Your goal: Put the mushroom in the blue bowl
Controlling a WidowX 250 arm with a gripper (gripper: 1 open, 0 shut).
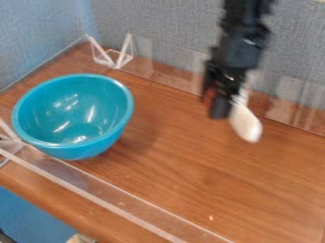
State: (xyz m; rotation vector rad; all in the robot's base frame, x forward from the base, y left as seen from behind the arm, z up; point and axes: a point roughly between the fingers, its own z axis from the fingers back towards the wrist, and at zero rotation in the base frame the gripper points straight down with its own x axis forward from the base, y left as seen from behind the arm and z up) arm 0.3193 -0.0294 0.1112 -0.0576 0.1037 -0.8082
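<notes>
The blue bowl (71, 114) sits on the left side of the wooden table, glossy turquoise, with nothing inside it. My gripper (225, 101) hangs from the black arm at upper right of centre, pointing down, well to the right of the bowl and above the table. It is shut on the mushroom (244, 122). The cream-white stem sticks out down and to the right below the fingers. The cap is mostly hidden between the dark fingers, with only a bit of orange-red showing.
Low clear acrylic walls (165, 68) run along the back and front edges of the wooden table (178, 180). A white triangular bracket (116, 53) stands at the back left corner. A grey-blue backdrop is behind.
</notes>
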